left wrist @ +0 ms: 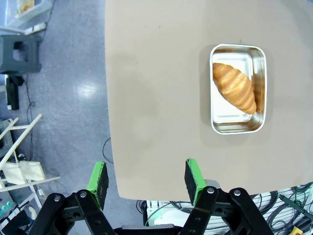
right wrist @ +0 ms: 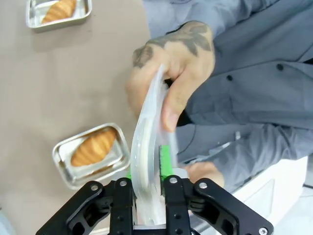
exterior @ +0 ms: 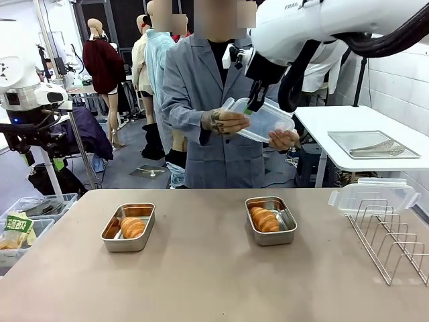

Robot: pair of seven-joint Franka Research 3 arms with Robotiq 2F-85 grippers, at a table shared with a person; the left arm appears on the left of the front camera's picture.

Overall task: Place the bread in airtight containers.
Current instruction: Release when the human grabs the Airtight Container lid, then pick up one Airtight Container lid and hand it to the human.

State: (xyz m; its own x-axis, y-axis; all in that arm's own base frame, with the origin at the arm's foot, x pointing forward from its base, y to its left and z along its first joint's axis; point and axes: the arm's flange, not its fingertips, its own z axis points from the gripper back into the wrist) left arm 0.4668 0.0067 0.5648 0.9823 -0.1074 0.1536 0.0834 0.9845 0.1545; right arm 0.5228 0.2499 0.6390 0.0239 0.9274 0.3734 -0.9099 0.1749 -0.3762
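Fingers of the right gripper clamp a clear lid that the person's hand also grips; left gripper spread, empty. Croissants already lie in both steel pans on the counter — lidding remains.

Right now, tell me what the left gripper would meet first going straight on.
Probably the bare table near its edge; the left gripper points down there, aside of the pan with the croissant. Depth is unclear.
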